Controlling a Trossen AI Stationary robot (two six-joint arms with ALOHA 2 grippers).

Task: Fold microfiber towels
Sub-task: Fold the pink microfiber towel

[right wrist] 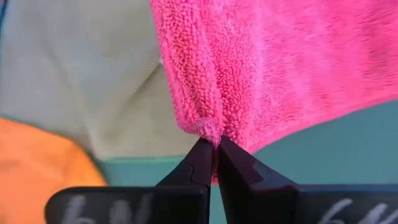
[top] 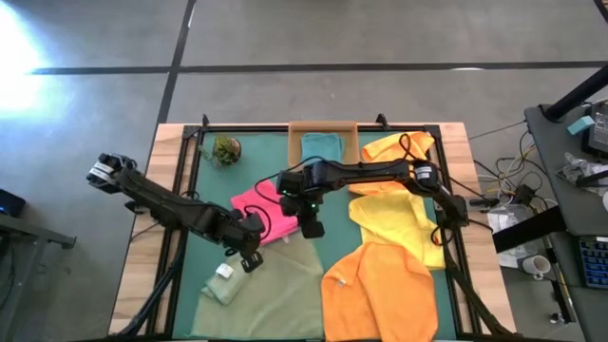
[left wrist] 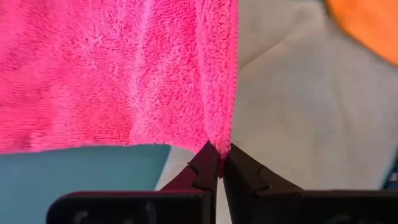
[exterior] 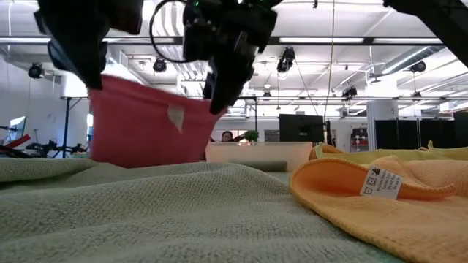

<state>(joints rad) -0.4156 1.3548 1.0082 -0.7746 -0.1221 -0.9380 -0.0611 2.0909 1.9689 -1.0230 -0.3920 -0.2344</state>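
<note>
Green matting covers the tabletop point(top: 204, 180), framed by a wooden border, with a grey floor all round. Farthest left, a pale sage towel point(top: 271, 299) lies spread along the near edge, one corner folded over. Above it the left hand point(top: 251, 249) is clamped shut on one corner of the hot pink towel point(top: 261, 211), and the right hand point(top: 311, 226), just beside it, pinches the neighbouring corner; the low view shows the pink cloth hanging as a flat curtain between them, lifted off the mat, probably so it can be laid straight for a fold. A teal towel point(top: 321, 144) sits in the cardboard tray point(top: 323, 126) at the far edge. A yellow towel and orange towels crowd the right side, so free mat is scarce; the clearest room for laying the pink cloth down looks to be the bare strip at far left, or on the sage one.
</note>
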